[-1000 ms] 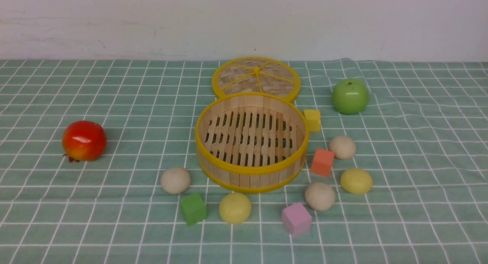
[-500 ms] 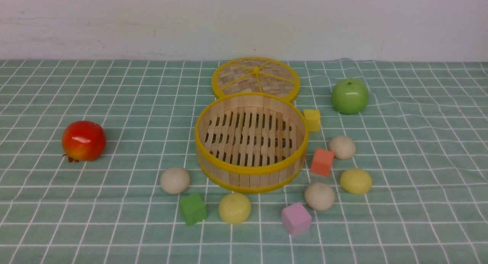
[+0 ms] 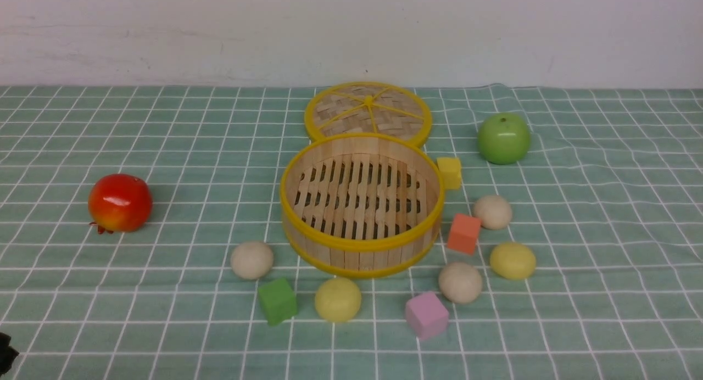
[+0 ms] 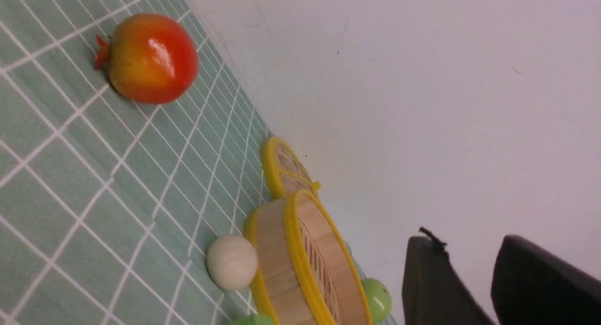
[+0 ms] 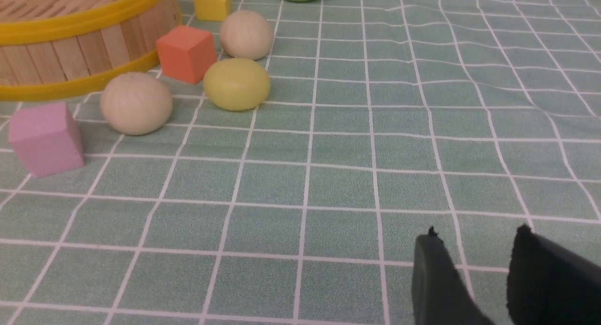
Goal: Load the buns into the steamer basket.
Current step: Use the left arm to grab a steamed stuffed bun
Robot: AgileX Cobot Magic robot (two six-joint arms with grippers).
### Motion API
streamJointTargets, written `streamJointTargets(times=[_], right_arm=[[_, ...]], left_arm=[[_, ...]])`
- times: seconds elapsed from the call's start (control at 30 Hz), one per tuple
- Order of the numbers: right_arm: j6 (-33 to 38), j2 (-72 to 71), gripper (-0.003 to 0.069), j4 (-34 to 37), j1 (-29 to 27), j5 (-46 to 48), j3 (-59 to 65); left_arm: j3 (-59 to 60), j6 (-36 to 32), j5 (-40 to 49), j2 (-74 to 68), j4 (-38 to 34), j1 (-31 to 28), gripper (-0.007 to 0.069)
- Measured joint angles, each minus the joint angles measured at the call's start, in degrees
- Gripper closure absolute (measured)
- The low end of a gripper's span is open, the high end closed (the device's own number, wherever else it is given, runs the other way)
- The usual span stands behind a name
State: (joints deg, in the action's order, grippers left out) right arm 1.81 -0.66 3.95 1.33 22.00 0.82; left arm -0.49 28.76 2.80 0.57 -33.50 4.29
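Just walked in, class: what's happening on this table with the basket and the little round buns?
Nothing is being handled yet. The steamer basket sits empty on the checked cloth, with its lid lying flat behind it. All five buns lie on the cloth around the basket. The left gripper and right gripper are both empty, fingers slightly apart, clear of the buns.

You have a worktop (image 3: pixel 82 314) covered with a pale green cloth (image 3: pixel 604 215) with white grid lines, the cloth a little wrinkled on the right side, behind it a plain white wall (image 3: pixel 165 28) with faint marks, soft even light
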Motion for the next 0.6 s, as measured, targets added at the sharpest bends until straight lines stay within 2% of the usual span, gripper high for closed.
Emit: streamJointTargets(times=[0.07,0.1,0.13,0.2,0.23,0.3,0.4,0.5,0.6], right_arm=[[0.0,0.0,0.042,0.0,0.0,0.0,0.0],[0.0,0.0,0.042,0.0,0.0,0.0,0.0],[0.0,0.0,0.042,0.0,0.0,0.0,0.0],[0.0,0.0,0.042,0.0,0.0,0.0,0.0],[0.0,0.0,0.042,0.0,0.0,0.0,0.0],[0.0,0.0,0.042,0.0,0.0,0.0,0.0],[0.0,0.0,0.042,0.0,0.0,0.0,0.0],[0.0,0.0,0.042,0.0,0.0,0.0,0.0],[0.0,0.0,0.042,0.0,0.0,0.0,0.0]], left_arm=[[-4.9,-2.8,5.7,-0.2,1.8,0.0,0.0505],[-5.5,-2.8,5.7,-0.3,2.1,0.0,0.0512],[-11.7,-7.3,12.5,-3.0,4.7,0.0,0.0572],[-18.5,-12.4,20.3,-8.3,7.5,0.0,0.0638],[-19.2,-13.5,22.2,-9.0,7.8,0.0,0.0638],[-28.7,-19.0,33.9,-19.8,10.9,0.0,0.0638],[-38.1,-23.0,47.9,-33.7,13.6,0.0,0.0638],[-43.0,-25.5,54.5,-44.1,14.8,0.0,0.0638],[-46.6,-28.8,54.6,-56.3,14.8,0.0,0.0638]])
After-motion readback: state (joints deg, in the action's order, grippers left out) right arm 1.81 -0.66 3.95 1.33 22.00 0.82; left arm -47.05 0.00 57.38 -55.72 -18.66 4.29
